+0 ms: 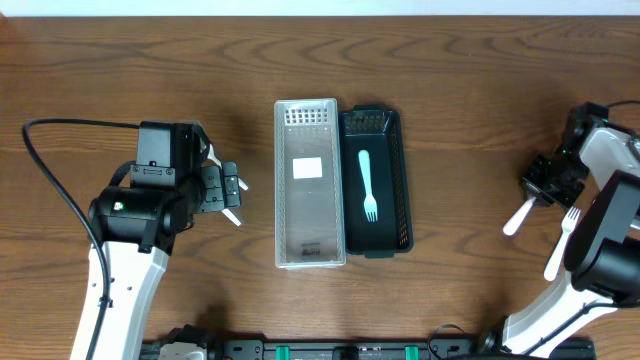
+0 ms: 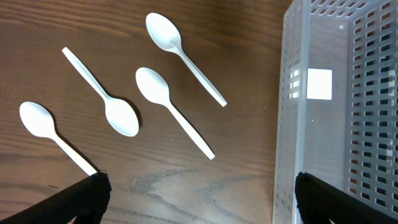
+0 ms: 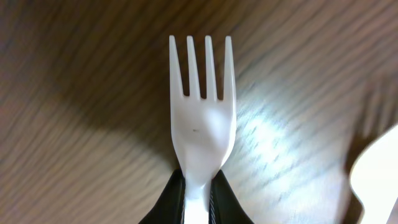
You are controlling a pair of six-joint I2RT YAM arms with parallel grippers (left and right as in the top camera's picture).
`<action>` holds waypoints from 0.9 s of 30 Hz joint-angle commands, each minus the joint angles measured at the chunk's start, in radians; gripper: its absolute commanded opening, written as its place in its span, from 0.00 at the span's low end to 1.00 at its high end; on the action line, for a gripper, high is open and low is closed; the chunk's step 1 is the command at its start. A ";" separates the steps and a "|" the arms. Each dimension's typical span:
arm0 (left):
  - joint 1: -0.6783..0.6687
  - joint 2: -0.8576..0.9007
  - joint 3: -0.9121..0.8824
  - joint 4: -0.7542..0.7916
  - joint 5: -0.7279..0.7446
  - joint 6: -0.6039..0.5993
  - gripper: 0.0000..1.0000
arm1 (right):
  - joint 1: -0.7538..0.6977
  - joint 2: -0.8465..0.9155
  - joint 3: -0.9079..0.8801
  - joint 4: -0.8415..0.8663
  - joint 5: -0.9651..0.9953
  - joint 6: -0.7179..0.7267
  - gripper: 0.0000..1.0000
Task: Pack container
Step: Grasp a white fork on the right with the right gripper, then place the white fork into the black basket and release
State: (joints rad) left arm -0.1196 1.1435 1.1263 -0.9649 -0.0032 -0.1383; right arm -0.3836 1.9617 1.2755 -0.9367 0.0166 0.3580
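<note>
Firmly pinched a white fork [image 3: 202,124] by the neck in the right gripper [image 3: 198,190], jaws closed on it, tines pointing straight out past the fingertips. Hovered well to the right of the dark basket [image 1: 404,150], the fork slanting toward that basket in the overhead view. Showed a second white fork [image 1: 562,238] loose on the wood, farther right of the basket again. Showed the dark basket's long axis running straight away from the robot, with a blue fork [image 1: 368,185] lying along it, tines nearest the robot. Judged the right arm the nearer to the dark basket; called for a carry leftward and a turn to bring the held fork lengthwise. Had the left gripper [image 2: 202,190] spread wide and empty above four white spoons [image 2: 168,93], beyond the clear basket [image 1: 279,180] touching the dark basket's left side.
</note>
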 commanded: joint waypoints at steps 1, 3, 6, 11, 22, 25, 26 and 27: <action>0.003 0.000 0.002 -0.002 0.002 -0.005 0.96 | 0.078 -0.141 0.074 -0.025 -0.003 -0.018 0.01; 0.003 0.000 0.002 -0.002 0.002 -0.005 0.96 | 0.142 -0.216 0.113 -0.043 -0.010 -0.027 0.01; 0.003 0.000 0.002 0.005 0.003 -0.005 0.96 | 0.261 -0.319 0.157 -0.051 -0.049 -0.030 0.01; 0.003 0.000 0.002 0.013 0.002 -0.005 0.96 | 0.508 -0.413 0.174 -0.035 -0.077 0.013 0.01; 0.003 0.000 0.002 0.013 0.003 -0.005 0.96 | 0.867 -0.249 0.166 -0.014 -0.069 0.060 0.02; 0.003 0.000 0.002 0.013 0.003 -0.005 0.96 | 0.899 -0.166 0.166 -0.015 -0.069 0.060 0.03; 0.003 0.000 0.002 0.013 0.002 -0.005 0.96 | 0.904 -0.143 0.166 -0.015 -0.069 0.060 0.03; 0.003 0.000 0.002 0.012 0.003 -0.005 0.96 | 0.908 -0.121 0.166 -0.015 -0.070 0.060 0.04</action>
State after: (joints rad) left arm -0.1196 1.1435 1.1263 -0.9531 -0.0029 -0.1383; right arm 0.5095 1.7920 1.4506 -0.9501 -0.0582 0.4019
